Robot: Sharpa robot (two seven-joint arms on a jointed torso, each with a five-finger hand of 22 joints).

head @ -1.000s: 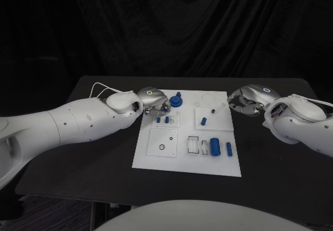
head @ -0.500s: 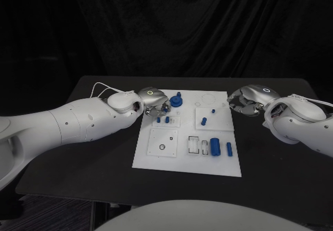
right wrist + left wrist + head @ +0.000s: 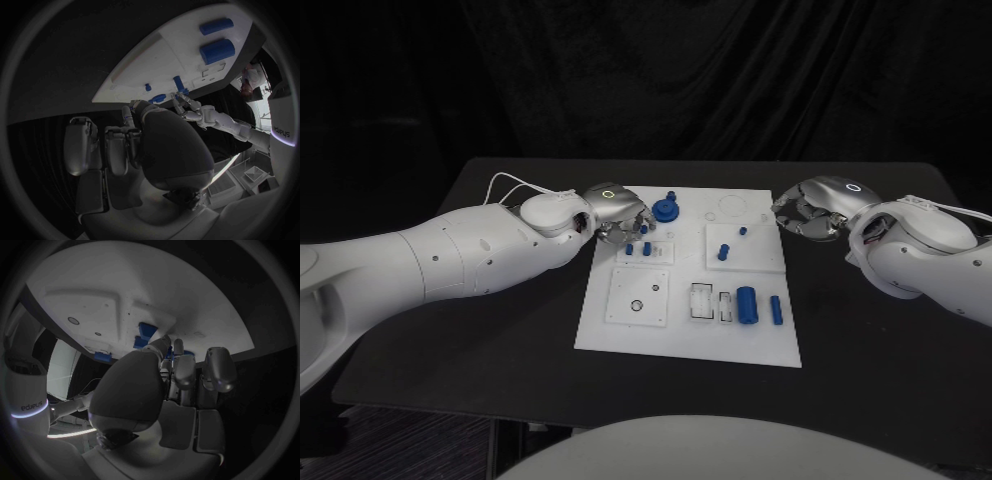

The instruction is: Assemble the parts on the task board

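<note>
While my left hand sits at the far left corner of the task board, its fingers reach down among the small blue pegs standing there, and I cannot tell whether they grip one or merely touch the board. Just right of that hand, a round blue part with a short stem stands on the board's far edge. My right hand is off the board's far right corner, over the black surface, with its fingers curled inward; nothing shows inside them. The white board lies in the middle of the surface, long side running near to far. Toward its middle right, two more blue pegs stand upright in a square plate. In the near right part, a thick blue cylinder lies beside a thinner blue rod, both pointing near to far, with two clear rectangular pockets just to their left. In the near left part, a square plate with a small dark ring lies flat.
</note>
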